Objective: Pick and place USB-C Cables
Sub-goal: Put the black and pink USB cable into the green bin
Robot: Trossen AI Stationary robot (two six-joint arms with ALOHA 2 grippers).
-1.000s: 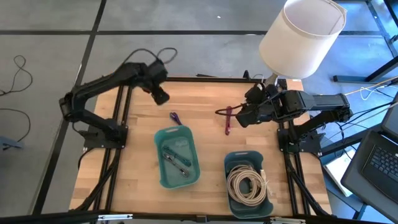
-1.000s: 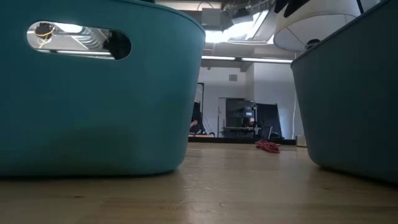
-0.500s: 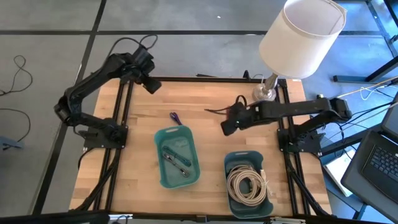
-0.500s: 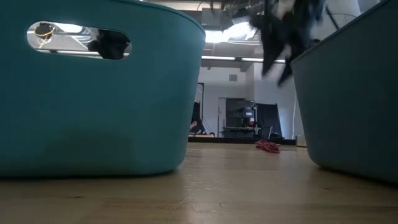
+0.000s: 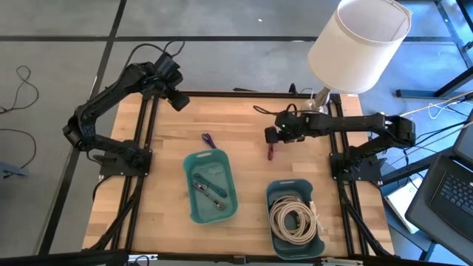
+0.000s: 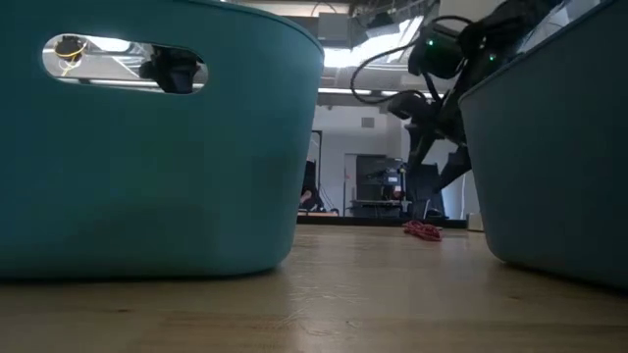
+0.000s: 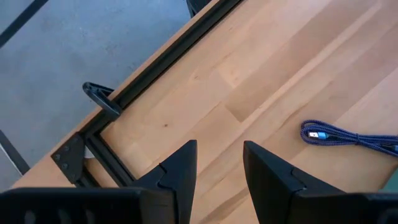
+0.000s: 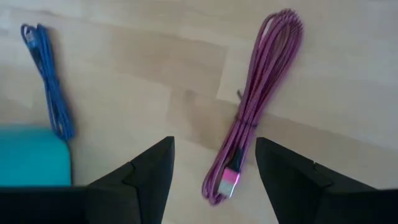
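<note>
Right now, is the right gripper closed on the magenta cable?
No. In the right wrist view the right gripper stands open above the magenta cable, which lies bundled on the table, touched by neither finger.

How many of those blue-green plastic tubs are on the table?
2. One tub sits near the table's middle with a few short leads inside; the other tub is toward the right arm's side, holding cream-white coiled cables. None seems hidden.
</note>
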